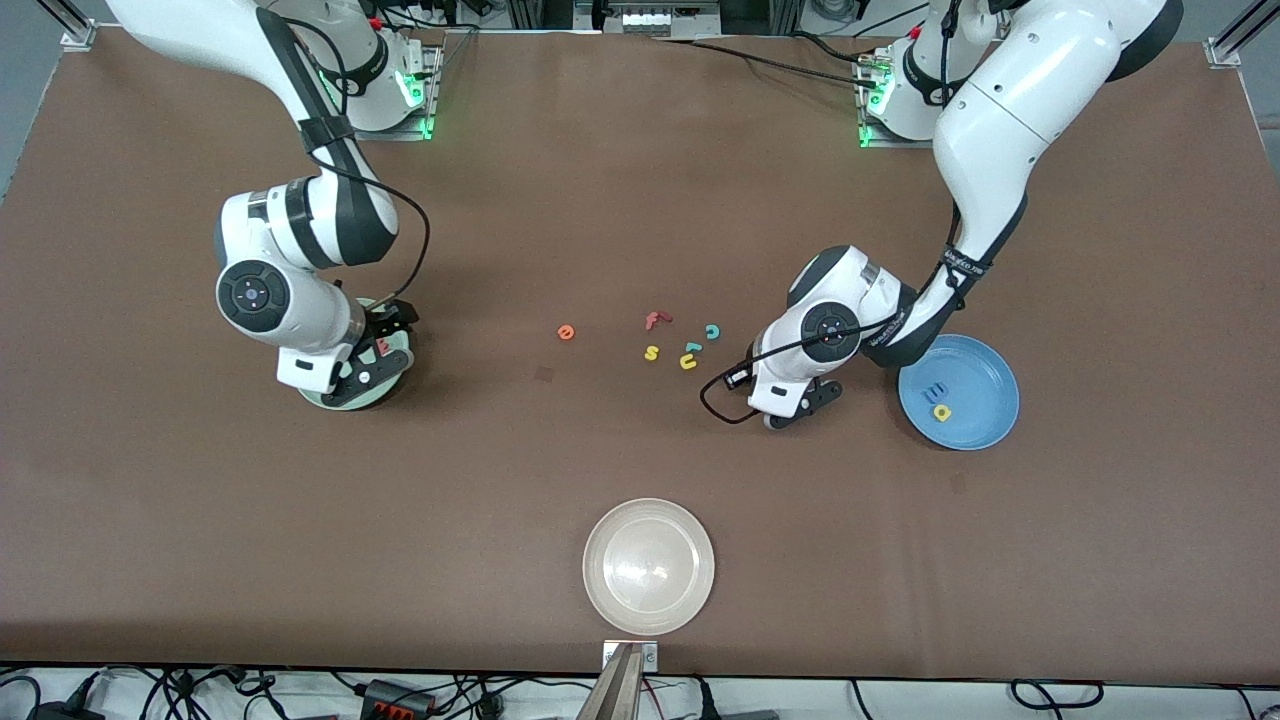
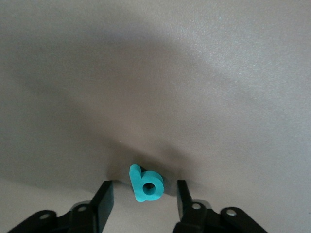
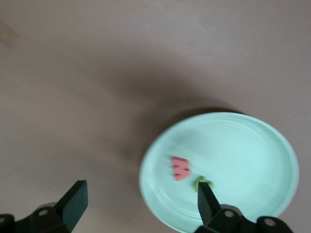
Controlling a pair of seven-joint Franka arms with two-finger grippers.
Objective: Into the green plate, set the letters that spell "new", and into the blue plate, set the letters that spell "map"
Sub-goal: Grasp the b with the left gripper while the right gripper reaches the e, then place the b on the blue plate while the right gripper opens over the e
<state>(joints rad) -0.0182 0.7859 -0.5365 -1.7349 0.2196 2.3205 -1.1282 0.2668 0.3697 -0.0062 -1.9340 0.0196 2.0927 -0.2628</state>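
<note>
Nearest to the front camera we find one whitish-beige plate (image 1: 648, 566), with nothing in it. It rests on the brown worktop (image 1: 640, 180).

We count three plates:
- the whitish-beige plate;
- the blue plate (image 1: 958, 392), toward the left arm's end of the worktop;
- the green plate (image 3: 252, 141), toward the right arm's end.

We count eleven foam letters.
- Two lie in the blue plate: the blue m (image 1: 936, 388) and the yellow a (image 1: 941, 411).
- Two lie in the green plate: the pinkish-red w (image 3: 180, 168) and the dark green n (image 3: 202, 183), which is partly hidden by a finger.
- Seven lie on the worktop between the two coloured plates:
  - the orange e (image 1: 566, 332), by itself;
  - a cluster of the red f (image 1: 656, 319), teal c (image 1: 713, 331), yellow s (image 1: 651, 352), yellow u (image 1: 688, 362) and a second teal letter (image 1: 692, 347) whose shape we cannot read;
  - the teal p (image 2: 146, 184), under the left arm's wrist.

The left arm reaches down between the cluster and the blue plate. The left tool (image 2: 143, 187) is low at the worktop, partly open, with one finger on each side of the teal p and a gap at both. It grips nothing.

The right arm is folded at the elbow. The right tool (image 3: 141, 190) points down over the green plate, spread wide and empty.
</note>
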